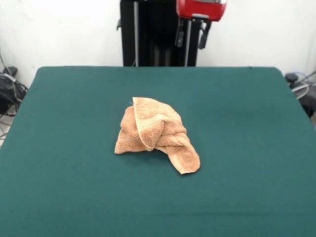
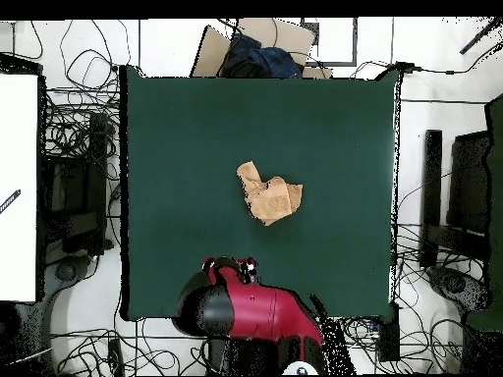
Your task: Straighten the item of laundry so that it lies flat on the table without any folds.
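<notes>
Front view: terry towel (image 1: pixel 157 134) bunched, twisted on green table (image 1: pixel 247 123); hand (image 1: pixel 191 37) state unclear

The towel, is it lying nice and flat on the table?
No, the towel sits crumpled in a bunched heap near the middle of the green table, with folds twisted over each other.
</notes>
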Controlling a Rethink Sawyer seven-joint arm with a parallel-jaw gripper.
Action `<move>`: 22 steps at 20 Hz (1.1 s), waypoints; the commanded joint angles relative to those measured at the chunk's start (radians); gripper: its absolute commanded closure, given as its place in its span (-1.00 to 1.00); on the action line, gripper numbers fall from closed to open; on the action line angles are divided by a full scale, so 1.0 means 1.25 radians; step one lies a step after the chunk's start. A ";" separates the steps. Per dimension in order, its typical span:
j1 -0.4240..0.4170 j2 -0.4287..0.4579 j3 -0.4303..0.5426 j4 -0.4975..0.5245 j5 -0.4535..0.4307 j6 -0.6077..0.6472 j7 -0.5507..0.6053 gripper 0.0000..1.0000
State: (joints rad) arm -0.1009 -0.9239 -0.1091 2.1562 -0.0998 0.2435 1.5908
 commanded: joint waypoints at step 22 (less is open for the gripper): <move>-0.027 0.112 0.036 -0.239 -0.066 0.132 0.030 -1.00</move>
State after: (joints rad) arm -0.1244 -0.8551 -0.1089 1.9121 -0.1109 0.3445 1.5908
